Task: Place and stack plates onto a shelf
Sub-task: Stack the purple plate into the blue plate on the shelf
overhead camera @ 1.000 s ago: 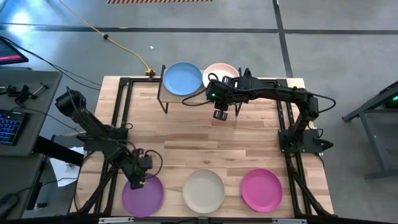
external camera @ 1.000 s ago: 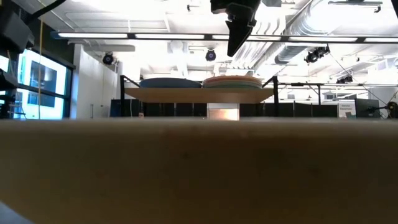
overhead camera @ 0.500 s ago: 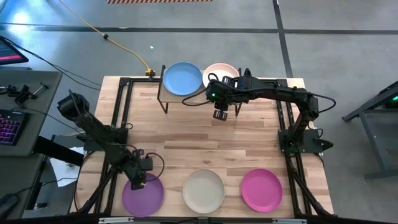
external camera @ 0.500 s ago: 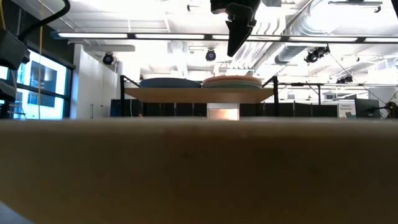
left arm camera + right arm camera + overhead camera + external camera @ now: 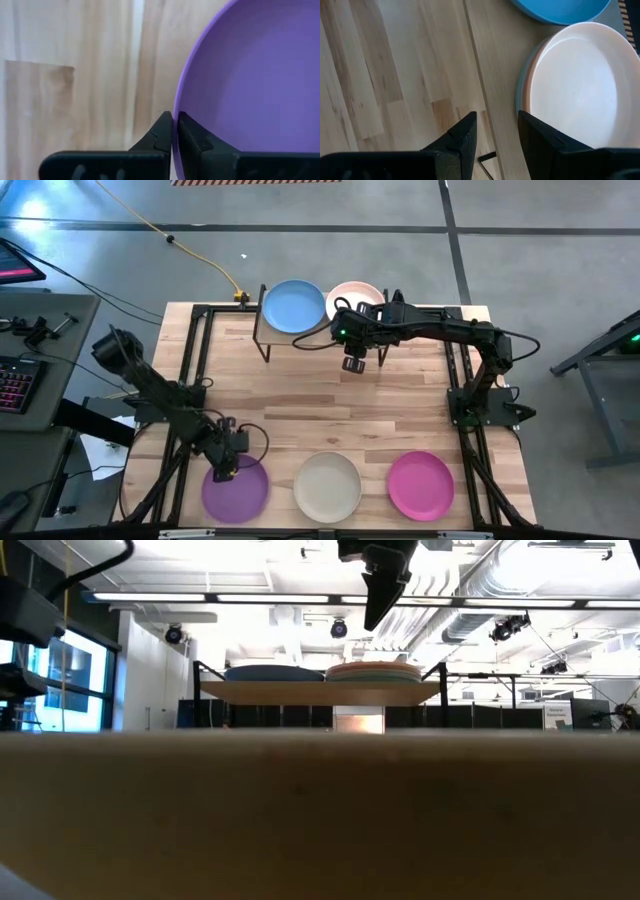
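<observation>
Left gripper [image 5: 225, 465]: it sat at the near-left part of the table, far forward and left of the shelf, its two dark fingers [image 5: 162, 134] pinched tight on the rim of the purple plate [image 5: 235, 489]; one finger was inside the rim, one outside.
Purple plate: it lay at the table's near edge, well apart from the shelf, leftmost of the three plates in the front row; I could not tell whether it rested flat or was tipped up.
Cream plate [image 5: 327, 485]: it lay flat on the table, straight forward of the shelf, between the purple and magenta plates.
Magenta plate [image 5: 421, 485]: it lay flat, forward and to the right of the shelf, untouched.
Shelf [image 5: 320, 692]: it stood at the far edge of the table [image 5: 300, 395], a light-wood top on thin black legs.
Blue plate [image 5: 294, 306]: it sat on the shelf's left half.
Pale pink plate [image 5: 350, 293]: it topped a low stack on the shelf's right half, beside the blue plate; peach and teal edges showed beneath it.
Right gripper [image 5: 355, 363]: it hung in the air just in front of the shelf's right half, fingers [image 5: 464, 136] spread apart and holding nothing.
</observation>
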Robot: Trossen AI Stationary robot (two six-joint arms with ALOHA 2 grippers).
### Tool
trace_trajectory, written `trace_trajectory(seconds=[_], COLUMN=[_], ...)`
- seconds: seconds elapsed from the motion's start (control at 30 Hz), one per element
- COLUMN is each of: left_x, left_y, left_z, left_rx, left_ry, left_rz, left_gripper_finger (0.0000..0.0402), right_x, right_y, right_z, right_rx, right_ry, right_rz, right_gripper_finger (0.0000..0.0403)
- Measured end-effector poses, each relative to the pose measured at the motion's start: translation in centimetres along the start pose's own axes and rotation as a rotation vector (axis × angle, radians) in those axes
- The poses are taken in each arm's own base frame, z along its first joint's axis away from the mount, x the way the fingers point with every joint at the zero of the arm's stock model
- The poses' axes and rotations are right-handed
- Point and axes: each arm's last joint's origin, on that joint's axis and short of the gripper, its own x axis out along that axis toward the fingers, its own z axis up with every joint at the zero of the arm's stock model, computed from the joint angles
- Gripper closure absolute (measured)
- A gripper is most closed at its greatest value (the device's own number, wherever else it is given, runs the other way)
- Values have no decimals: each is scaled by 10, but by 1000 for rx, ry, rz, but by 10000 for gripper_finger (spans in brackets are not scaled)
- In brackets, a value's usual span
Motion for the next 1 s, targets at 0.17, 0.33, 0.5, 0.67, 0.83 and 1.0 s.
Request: trace_trajectory(seconds=[0.17,0.33,0.5,0.67,0.83,1.0], left_x=[-7,-21,-37,-62,-94,-126], left_y=[8,17,30,41,54,71], left_z=[7,11,13,19,33,49], left_rx=[-3,-10,-28,-40,-81,-155], left_ry=[-29,-68,-109,-178,-283,-378], left_rz=[-14,-32,-45,-40,13,90], left_gripper_finger=[400,401,401,401,401,402], right_x=[0,0,-3,-7,-10,-13], right_y=[0,2,11,21,31,40], right_z=[0,0,-1,-3,-6,-9], right_rx=[-14,-17,-46,-77,-100,-119], right_ry=[1,0,9,18,34,62], right_rz=[0,23,40,53,63,72], right_gripper_finger=[279,279,279,279,279,279])
